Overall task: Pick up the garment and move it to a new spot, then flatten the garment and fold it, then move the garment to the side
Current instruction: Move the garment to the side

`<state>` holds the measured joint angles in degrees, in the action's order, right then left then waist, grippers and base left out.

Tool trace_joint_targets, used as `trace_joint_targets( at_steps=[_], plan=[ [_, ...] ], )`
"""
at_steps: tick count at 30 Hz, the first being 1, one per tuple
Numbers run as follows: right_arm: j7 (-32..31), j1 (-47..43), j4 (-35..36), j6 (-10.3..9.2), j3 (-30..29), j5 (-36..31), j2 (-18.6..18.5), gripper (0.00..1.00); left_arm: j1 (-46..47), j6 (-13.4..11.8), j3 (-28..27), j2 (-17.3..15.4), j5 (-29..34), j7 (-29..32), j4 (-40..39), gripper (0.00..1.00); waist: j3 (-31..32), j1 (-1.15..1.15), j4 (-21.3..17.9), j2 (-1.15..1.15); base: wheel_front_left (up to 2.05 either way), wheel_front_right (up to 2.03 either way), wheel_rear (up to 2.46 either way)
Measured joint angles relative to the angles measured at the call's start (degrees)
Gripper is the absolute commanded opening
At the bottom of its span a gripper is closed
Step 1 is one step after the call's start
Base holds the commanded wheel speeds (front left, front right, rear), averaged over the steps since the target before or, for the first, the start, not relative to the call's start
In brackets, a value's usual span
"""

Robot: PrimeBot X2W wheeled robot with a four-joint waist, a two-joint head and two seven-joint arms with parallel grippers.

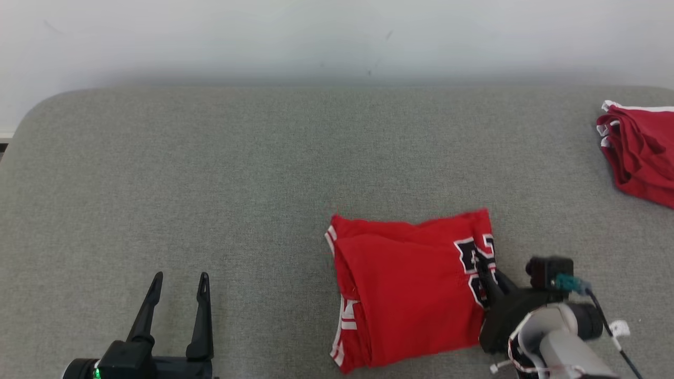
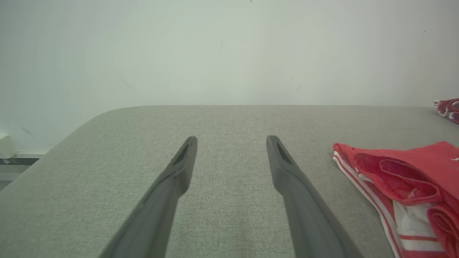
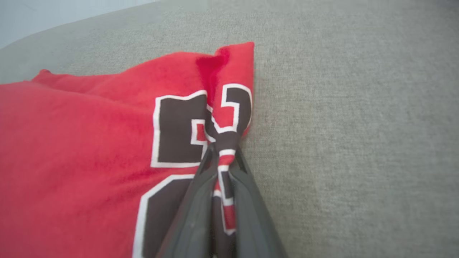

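Grey woven tabletop (image 1: 210, 173) spreads wide, with a rounded corner at the upper left and a pale wall (image 1: 316, 37) behind it. The folded red garment (image 1: 405, 284) lies lower centre-right. At the lower right, the right gripper (image 3: 222, 150) is clenched on a pinch of the garment's right edge, by the black lettering. At the lower left, the left gripper (image 1: 181, 275) is spread and holds nothing. Another red pile (image 1: 640, 158) lies at the right edge.

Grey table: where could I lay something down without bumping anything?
Bare: the left half beyond the open left tool, and the far strip between wall and folded jersey. Crowded: the right, where the right tool pinches the jersey and another red garment lies at the edge.
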<state>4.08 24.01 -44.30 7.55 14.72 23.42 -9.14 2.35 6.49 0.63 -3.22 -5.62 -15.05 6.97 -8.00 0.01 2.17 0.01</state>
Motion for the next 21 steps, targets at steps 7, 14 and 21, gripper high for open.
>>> trace_joint_targets(
  at_steps=[7,14,21],
  plan=[
    [0.32,9.74,0.31,0.00,2.30,1.69,-3.71,0.00,2.02,-0.02,0.34,0.08,0.08,0.00,-1.00,1.00,-2.41,0.00,-0.53,0.00,0.00,0.00,0.00],
    [0.51,17.94,0.99,0.00,3.12,2.81,-8.61,0.00,4.86,-0.02,0.84,0.14,0.10,0.00,-2.68,1.00,-6.20,0.01,-1.27,0.00,0.00,0.00,0.00],
    [1.00,26.36,1.90,0.00,3.36,5.32,-15.92,0.00,8.06,-0.01,0.87,-0.57,2.04,0.00,-6.15,1.00,-12.27,0.00,-3.64,0.01,0.00,0.00,0.00]
  ],
)
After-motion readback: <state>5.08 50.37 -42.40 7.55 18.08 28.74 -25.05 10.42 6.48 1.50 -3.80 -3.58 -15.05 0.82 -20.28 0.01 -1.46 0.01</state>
